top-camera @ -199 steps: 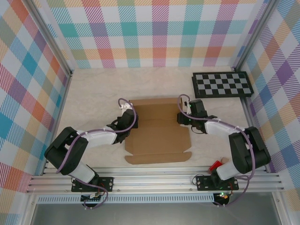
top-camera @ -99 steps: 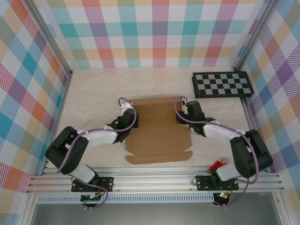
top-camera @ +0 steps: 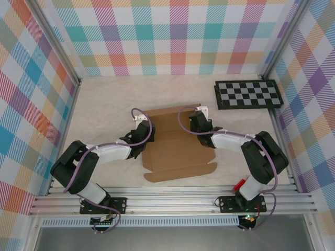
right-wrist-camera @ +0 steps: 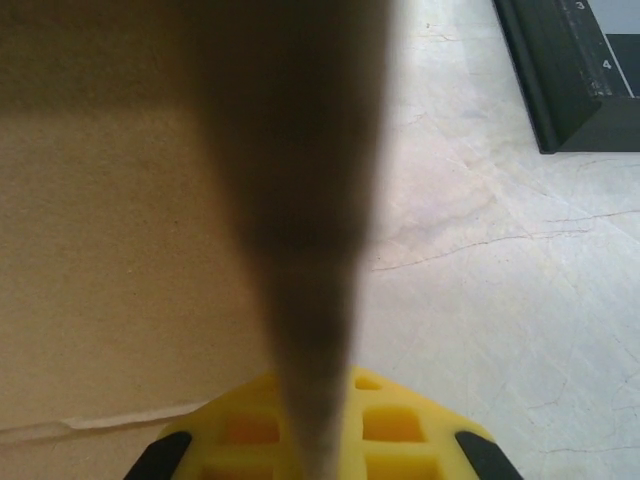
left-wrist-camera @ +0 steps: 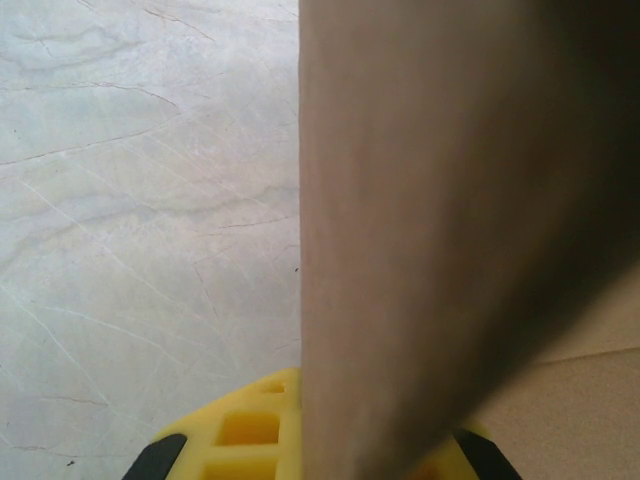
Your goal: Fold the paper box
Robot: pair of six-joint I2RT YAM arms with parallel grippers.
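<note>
The paper box [top-camera: 175, 146] lies near the middle of the table [top-camera: 104, 104], a brown die-cut sheet whose base panel is flat, with a narrow flap along its 6 o'clock edge. It is not yet a box: the side walls are only starting to rise.

The left gripper [top-camera: 140, 137] sits at the sheet's 9 o'clock edge. In the left wrist view a cardboard wall [left-wrist-camera: 440, 220] stands up right over the yellow lattice piece [left-wrist-camera: 250, 435], so this arm seems placed to prop that side upright. Whether it pinches the wall or only leans on it, I cannot tell.

The right gripper [top-camera: 198, 123] reaches in over the sheet toward 1 o'clock, inside the right edge, with the right side flap at it. Its wrist view shows that flap [right-wrist-camera: 300, 200] edge-on, running down onto the yellow lattice [right-wrist-camera: 400, 425], which suggests it is tipping the flap inward. Clamped or merely pushing, I cannot tell.

The checkerboard panel [top-camera: 248, 94] lies at 2 o'clock, well apart from the work
</note>
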